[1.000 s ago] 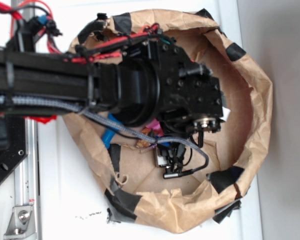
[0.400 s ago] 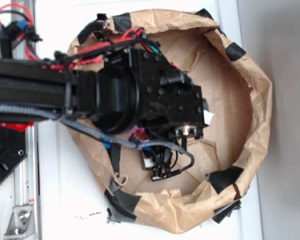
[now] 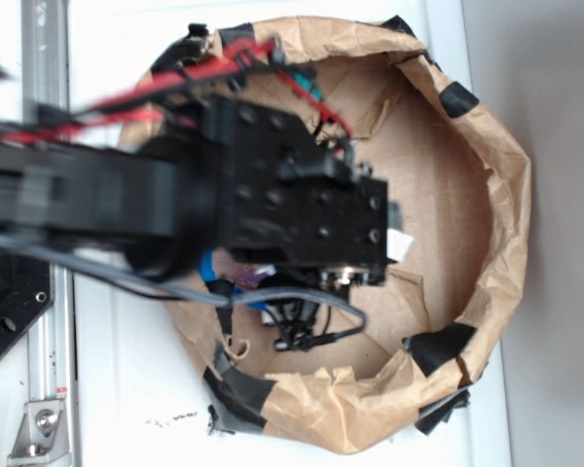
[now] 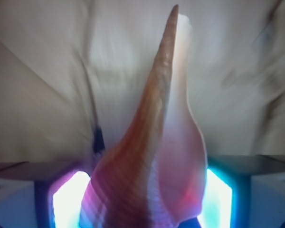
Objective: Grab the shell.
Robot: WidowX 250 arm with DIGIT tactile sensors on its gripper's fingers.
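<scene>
Brown paper basin (image 3: pixel 487 175) w/ black tape patches sits on a white table, walls raised apparently to keep items in. Black robot arm (image 3: pixel 175 204) reaches over it, hiding most of the floor. Wrist view: gripper (image 4: pixel 145 199) pinches the shell (image 4: pixel 152 156) at its wide body btwn both glowing pads, tapering tail pointing away. Grab looks achieved.
</scene>
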